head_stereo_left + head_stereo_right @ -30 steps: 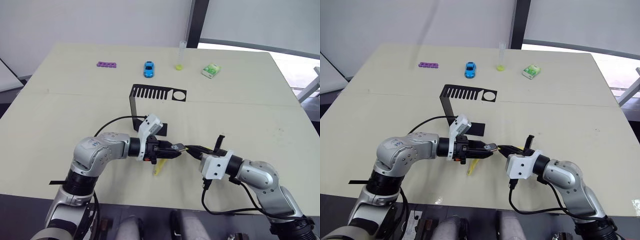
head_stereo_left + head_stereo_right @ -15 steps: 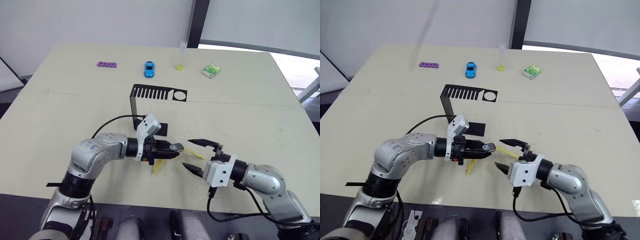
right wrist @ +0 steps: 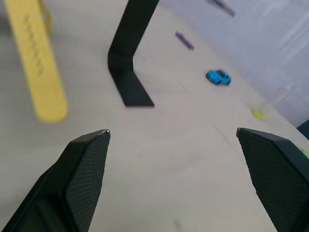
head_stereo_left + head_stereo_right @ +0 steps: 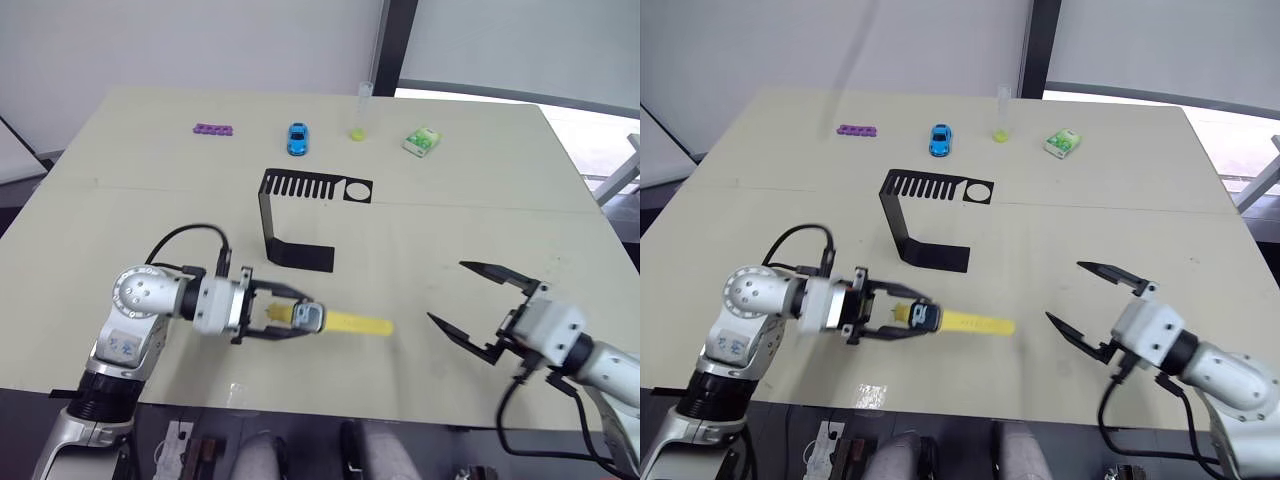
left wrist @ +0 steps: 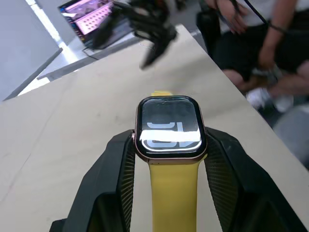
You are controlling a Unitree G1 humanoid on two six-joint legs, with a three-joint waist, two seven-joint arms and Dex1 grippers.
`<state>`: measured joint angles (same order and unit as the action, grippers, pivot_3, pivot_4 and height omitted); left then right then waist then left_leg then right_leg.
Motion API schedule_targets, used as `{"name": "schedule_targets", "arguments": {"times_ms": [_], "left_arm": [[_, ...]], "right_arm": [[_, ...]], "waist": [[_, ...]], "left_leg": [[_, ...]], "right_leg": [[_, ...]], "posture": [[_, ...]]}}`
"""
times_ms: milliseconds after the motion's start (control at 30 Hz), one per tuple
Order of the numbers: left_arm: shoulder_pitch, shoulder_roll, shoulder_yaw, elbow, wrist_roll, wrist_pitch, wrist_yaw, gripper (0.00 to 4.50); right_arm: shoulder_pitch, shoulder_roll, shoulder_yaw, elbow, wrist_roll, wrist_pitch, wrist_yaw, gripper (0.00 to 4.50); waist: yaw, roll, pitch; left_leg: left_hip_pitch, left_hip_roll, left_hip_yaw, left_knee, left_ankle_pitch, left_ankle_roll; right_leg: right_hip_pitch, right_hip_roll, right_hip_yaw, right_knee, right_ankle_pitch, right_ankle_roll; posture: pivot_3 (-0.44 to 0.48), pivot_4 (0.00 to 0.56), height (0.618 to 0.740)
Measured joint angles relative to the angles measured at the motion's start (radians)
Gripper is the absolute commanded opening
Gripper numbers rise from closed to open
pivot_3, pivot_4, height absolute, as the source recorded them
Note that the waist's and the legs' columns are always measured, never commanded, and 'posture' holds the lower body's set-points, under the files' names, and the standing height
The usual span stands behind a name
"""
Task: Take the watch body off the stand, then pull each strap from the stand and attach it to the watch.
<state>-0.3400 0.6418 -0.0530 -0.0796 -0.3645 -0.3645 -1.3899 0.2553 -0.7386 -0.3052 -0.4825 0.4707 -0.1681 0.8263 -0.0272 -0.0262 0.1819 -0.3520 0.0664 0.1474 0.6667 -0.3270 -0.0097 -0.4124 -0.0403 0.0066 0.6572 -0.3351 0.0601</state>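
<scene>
My left gripper [image 4: 923, 317] is shut on the watch body [image 5: 169, 127], a rose-gold rounded-square case with white digits on a black screen, pinched by its sides just above the table's front part. One yellow strap [image 4: 358, 323] with small holes sticks out of the case towards the right. A second yellow strap [image 5: 173, 193] leaves the opposite side and runs back between my fingers [image 5: 116, 169]. The black stand [image 4: 298, 218] stands bare behind them at mid-table. My right gripper [image 4: 448, 292] hovers wide open and empty to the right, well apart from the strap's tip.
Along the far side lie a purple piece [image 4: 214, 129], a blue toy car [image 4: 298, 139], a clear tube [image 4: 361, 108] and a green-white packet [image 4: 422, 141]. People sit past the table's edge [image 5: 251, 53]. A laptop [image 5: 91, 14] stands there too.
My right gripper opened, let go of the strap and drew back to the right. My left arm pulled back to the left with the watch, and the strap came along sticking out of it.
</scene>
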Motion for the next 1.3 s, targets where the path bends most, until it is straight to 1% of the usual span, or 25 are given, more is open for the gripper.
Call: {"name": "schedule_targets", "arguments": {"times_ms": [100, 167, 300, 433, 533, 567, 633, 733, 833, 1033, 1133, 1233, 1300], "left_arm": [[-0.005, -0.002, 0.004, 0.038, 0.002, -0.115, -0.01, 1.59], [-0.005, -0.001, 0.004, 0.048, 0.002, -0.151, -0.01, 1.59], [-0.005, 0.001, -0.002, 0.042, 0.002, -0.156, 0.002, 1.59], [-0.014, 0.0, -0.036, 0.01, 0.021, -0.067, 0.048, 1.59], [-0.054, -0.015, -0.087, 0.01, 0.091, 0.054, 0.118, 1.59], [-0.062, -0.026, -0.093, 0.012, 0.1, 0.069, 0.13, 1.59], [-0.108, -0.079, -0.135, 0.025, 0.146, 0.135, 0.184, 1.59], [-0.165, -0.151, -0.198, 0.078, 0.197, 0.205, 0.229, 1.59], [-0.184, -0.164, -0.25, 0.128, 0.251, 0.214, 0.236, 1.59], [-0.18, -0.167, -0.275, 0.173, 0.296, 0.292, 0.257, 1.59], [-0.163, -0.144, -0.287, 0.184, 0.344, 0.257, 0.271, 1.59], [-0.149, -0.139, -0.286, 0.2, 0.347, 0.243, 0.274, 1.59], [-0.135, -0.148, -0.276, 0.198, 0.316, 0.256, 0.271, 2.65]], "right_arm": [[0.018, -0.002, -0.031, -0.033, 0.113, 0.079, 0.009, 4.44], [0.031, -0.003, -0.036, -0.041, 0.147, 0.107, 0.026, 4.44], [0.042, -0.003, -0.046, -0.047, 0.166, 0.126, 0.061, 4.44], [0.036, -0.003, -0.048, -0.049, 0.17, 0.128, 0.091, 4.44], [0.027, -0.005, -0.046, -0.059, 0.178, 0.138, 0.116, 4.44], [0.024, -0.005, -0.045, -0.061, 0.178, 0.143, 0.118, 4.44], [0.008, -0.013, -0.037, -0.065, 0.179, 0.167, 0.124, 4.44], [-0.034, -0.031, -0.017, -0.078, 0.182, 0.2, 0.125, 4.44], [-0.043, -0.039, -0.016, -0.088, 0.189, 0.223, 0.125, 4.44], [-0.033, -0.04, -0.016, -0.106, 0.189, 0.257, 0.139, 4.44], [-0.014, -0.047, -0.018, -0.107, 0.189, 0.275, 0.152, 4.44], [-0.003, -0.048, -0.019, -0.108, 0.189, 0.285, 0.163, 4.44], [-0.004, -0.05, -0.019, -0.11, 0.189, 0.29, 0.168, 4.5]], "waist": [[0.0, 0.0, 0.0], [0.0, 0.0, 0.0], [-0.002, 0.0, 0.0], [0.0, 0.0, 0.0], [0.0, 0.0, 0.0], [0.0, 0.0, 0.0], [0.001, 0.0, 0.0], [-0.001, 0.0, 0.0], [-0.003, 0.0, 0.0], [0.0, 0.0, 0.0], [0.0, 0.0, 0.0], [0.0, 0.0, 0.0], [0.0, 0.0, 0.0]], "left_leg": [[0.0, 0.0, 0.0, 0.001, -0.001, 0.002], [0.0, 0.0, 0.0, 0.0, -0.001, 0.002], [0.0, 0.0, 0.0, 0.0, -0.001, 0.002], [0.0, 0.0, 0.0, 0.001, -0.001, 0.002], [0.0, -0.001, 0.0, 0.001, -0.001, 0.002], [0.0, -0.001, 0.0, 0.001, -0.001, 0.002], [0.0, -0.001, 0.0, 0.001, -0.001, 0.002], [0.0, 0.0, 0.0, 0.001, -0.001, 0.002], [0.0, 0.001, 0.0, 0.001, -0.001, 0.001], [0.0, 0.0, 0.0, 0.001, -0.001, 0.001], [0.0, 0.001, 0.0, 0.001, -0.001, 0.001], [0.0, 0.0, 0.0, 0.001, -0.001, 0.001], [0.0, 0.0, 0.0, 0.001, -0.001, 0.001]], "right_leg": [[0.001, -0.001, 0.0, -0.001, 0.0, 0.001], [0.001, -0.001, 0.0, -0.001, 0.001, 0.001], [0.001, -0.001, 0.0, -0.001, 0.001, 0.001], [0.001, -0.001, 0.0, -0.001, 0.001, 0.001], [0.001, 0.0, 0.0, -0.001, 0.001, 0.001], [0.001, 0.0, 0.0, -0.001, 0.001, 0.001], [0.001, 0.0, 0.0, -0.001, 0.001, 0.001], [0.001, 0.001, 0.001, 0.0, 0.001, 0.001], [0.0, 0.002, 0.001, 0.0, 0.001, 0.001], [0.0, 0.001, 0.001, 0.0, 0.001, 0.001], [0.0, 0.001, 0.001, 0.0, 0.001, 0.001], [0.0, 0.0, 0.001, 0.0, 0.001, 0.001], [0.0, 0.0, 0.001, 0.0, 0.001, 0.001]], "posture": [[0.0, 0.15, 0.74], [0.0, 0.15, 0.74], [0.0, 0.15, 0.74], [0.0, 0.15, 0.74], [0.0, 0.15, 0.74], [0.0, 0.15, 0.74], [0.0, 0.15, 0.74], [0.0, 0.15, 0.74], [0.0, 0.15, 0.74], [0.0, 0.15, 0.74], [0.0, 0.15, 0.74], [0.0, 0.15, 0.74], [0.0, 0.15, 0.74]]}}
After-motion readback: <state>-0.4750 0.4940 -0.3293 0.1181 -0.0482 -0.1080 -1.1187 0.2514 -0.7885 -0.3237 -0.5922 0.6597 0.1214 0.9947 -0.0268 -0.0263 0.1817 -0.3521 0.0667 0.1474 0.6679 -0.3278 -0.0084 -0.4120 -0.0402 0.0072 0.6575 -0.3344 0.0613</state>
